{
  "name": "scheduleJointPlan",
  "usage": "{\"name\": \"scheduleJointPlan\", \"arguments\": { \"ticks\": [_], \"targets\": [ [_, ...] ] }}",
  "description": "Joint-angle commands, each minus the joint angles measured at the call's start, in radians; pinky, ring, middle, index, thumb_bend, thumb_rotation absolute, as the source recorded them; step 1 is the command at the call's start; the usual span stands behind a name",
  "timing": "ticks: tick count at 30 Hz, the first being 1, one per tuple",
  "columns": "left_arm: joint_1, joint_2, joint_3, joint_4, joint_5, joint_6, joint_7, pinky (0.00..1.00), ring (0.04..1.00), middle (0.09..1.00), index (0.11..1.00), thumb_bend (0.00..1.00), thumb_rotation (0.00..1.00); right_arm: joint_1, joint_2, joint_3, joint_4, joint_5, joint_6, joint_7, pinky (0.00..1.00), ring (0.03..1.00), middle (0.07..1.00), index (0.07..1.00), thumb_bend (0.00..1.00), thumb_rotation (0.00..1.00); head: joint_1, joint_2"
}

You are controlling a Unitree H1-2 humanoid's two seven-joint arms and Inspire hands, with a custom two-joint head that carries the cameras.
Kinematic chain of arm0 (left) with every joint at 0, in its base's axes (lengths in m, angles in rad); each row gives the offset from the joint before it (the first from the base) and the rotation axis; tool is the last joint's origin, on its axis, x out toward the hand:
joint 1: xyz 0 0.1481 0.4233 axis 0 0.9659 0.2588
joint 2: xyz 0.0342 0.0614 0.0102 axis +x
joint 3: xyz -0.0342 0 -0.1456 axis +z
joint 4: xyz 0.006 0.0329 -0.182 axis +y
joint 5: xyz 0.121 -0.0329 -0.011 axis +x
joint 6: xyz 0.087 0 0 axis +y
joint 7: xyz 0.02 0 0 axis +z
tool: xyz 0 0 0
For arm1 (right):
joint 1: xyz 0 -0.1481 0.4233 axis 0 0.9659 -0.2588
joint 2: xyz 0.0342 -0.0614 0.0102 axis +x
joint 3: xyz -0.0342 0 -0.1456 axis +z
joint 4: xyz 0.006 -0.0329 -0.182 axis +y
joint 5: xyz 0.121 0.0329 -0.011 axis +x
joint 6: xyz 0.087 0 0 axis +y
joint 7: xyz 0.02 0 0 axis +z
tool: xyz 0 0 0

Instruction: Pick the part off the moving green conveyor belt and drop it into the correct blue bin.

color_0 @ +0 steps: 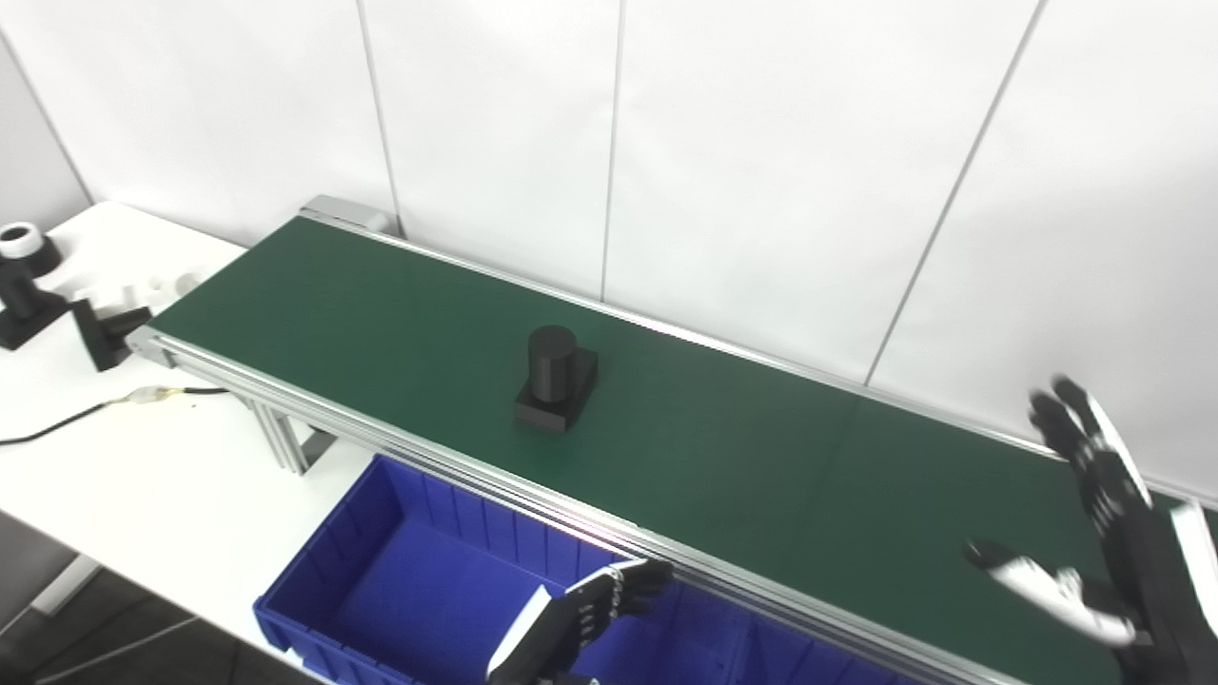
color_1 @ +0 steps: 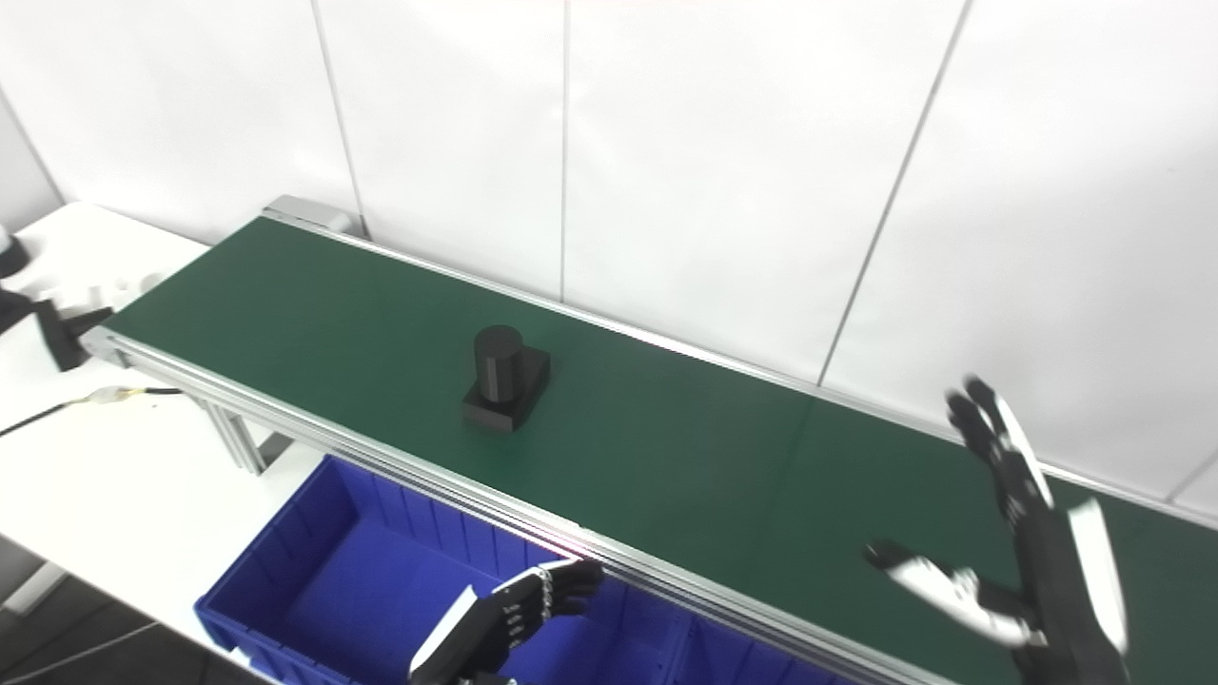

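Note:
A black part [color_0: 556,381], a short cylinder standing on a square base, sits upright near the middle of the green conveyor belt [color_0: 381,314]. It also shows in the right eye view [color_1: 504,379]. My right hand [color_0: 1094,533] is open and empty, raised over the belt's right end, far from the part. My left hand [color_0: 580,614] hangs low over the blue bin [color_0: 324,571] in front of the belt. Its fingers are loosely curled and hold nothing.
The belt's silver frame rail [color_0: 457,457] runs between the bin and the belt. On the white table at the left stand other black parts [color_0: 24,285] and a cable [color_0: 76,414]. A white panelled wall is behind the belt.

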Motion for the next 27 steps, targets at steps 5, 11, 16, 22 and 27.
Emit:
{"name": "scheduleJointPlan", "arguments": {
  "ticks": [5, 11, 16, 22, 27],
  "targets": [
    [0.004, 0.007, 0.013, -0.043, -0.012, -0.038, -0.016, 0.85, 0.87, 0.856, 0.826, 0.87, 0.26, -0.078, -0.011, 0.024, -0.015, -0.039, 0.039, 0.012, 0.82, 0.85, 0.876, 0.914, 0.83, 0.44, -0.044, 0.019],
    [0.002, 0.007, 0.019, -0.041, -0.015, -0.038, -0.025, 0.88, 0.887, 0.869, 0.835, 0.84, 0.29, -0.126, -0.016, 0.053, 0.016, -0.084, 0.055, 0.026, 0.81, 0.845, 0.877, 0.912, 0.84, 0.45, -0.09, 0.025],
    [0.005, 0.014, 0.025, -0.041, -0.01, -0.038, -0.025, 0.89, 0.9, 0.891, 0.847, 0.84, 0.34, -0.16, -0.015, 0.079, 0.054, -0.106, 0.072, 0.042, 0.82, 0.84, 0.872, 0.914, 0.86, 0.43, -0.137, 0.032],
    [0.017, 0.02, 0.045, -0.046, -0.034, -0.038, -0.054, 0.95, 0.925, 0.906, 0.858, 0.85, 0.36, -0.201, -0.001, 0.121, 0.104, -0.153, 0.087, 0.047, 0.81, 0.851, 0.882, 0.925, 0.87, 0.43, -0.214, 0.032],
    [0.021, 0.023, 0.079, -0.046, -0.071, -0.038, -0.118, 1.0, 0.957, 0.922, 0.879, 0.83, 0.36, -0.234, 0.019, 0.164, 0.164, -0.215, 0.082, 0.033, 0.79, 0.847, 0.891, 0.925, 0.87, 0.44, -0.255, 0.031]
  ]
}}
